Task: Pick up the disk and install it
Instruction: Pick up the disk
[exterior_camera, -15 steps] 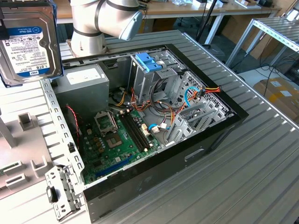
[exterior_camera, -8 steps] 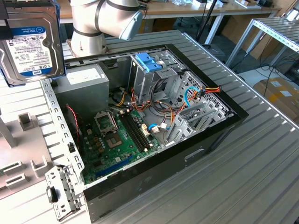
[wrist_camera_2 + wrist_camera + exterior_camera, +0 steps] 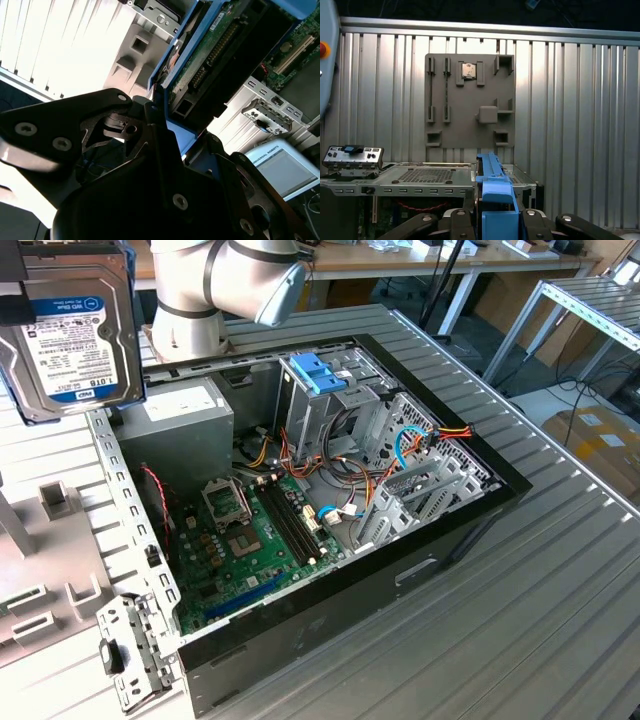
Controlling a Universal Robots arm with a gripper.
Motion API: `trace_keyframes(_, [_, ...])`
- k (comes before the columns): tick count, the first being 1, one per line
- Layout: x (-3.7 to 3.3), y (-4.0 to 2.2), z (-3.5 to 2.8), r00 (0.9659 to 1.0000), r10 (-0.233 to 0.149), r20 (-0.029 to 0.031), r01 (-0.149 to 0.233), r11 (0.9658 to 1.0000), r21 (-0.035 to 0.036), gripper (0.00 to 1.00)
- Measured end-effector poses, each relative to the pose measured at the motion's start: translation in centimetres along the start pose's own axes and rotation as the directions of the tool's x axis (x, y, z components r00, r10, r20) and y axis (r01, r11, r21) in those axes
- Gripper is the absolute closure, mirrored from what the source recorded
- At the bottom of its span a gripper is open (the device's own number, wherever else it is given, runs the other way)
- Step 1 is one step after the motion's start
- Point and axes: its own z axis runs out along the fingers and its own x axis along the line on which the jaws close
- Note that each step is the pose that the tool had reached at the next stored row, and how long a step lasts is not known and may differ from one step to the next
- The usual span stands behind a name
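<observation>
The tool [image 3: 496, 216] is gripping the disk [image 3: 65, 335]: in the first wrist view its black fingers [image 3: 462, 222] are pressing in on the 2 sides of a blue carrier [image 3: 495, 187] that is wrapping the drive, closed down to the carrier's width with no gap showing. In the exterior view the disk is hanging in the air at about 10 o'clock from the open computer case [image 3: 470, 500], well apart from it and above the ribbed bench [image 3: 560, 620]. It is standing roughly on edge with its label side facing the camera. It is showing a dark metal body and a white label [image 3: 70, 365] with a blue band across the top and black barcodes below. In the second wrist view its underside is showing a green circuit board [image 3: 220, 45] with connector pins along 1 end. I am judging it dense and rigid, heavy for its bulk, with smooth metal flanks that are likely to slip under a light grip. The bare board and pins are looking fragile, and a knock is likely to harm it. The long side edges or the carrier rails are offering the safest hold, not the board or the label face. Inside the case, a blue latch [image 3: 318, 370] is sitting at about 12 o'clock beside the grey power supply [image 3: 175, 420].
</observation>
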Motion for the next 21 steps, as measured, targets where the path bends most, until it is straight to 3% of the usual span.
trace_keyframes(21, [0.03,-1.53,0.01,1.0,0.0,-0.0003,0.0,1.0,-0.0003,0.63])
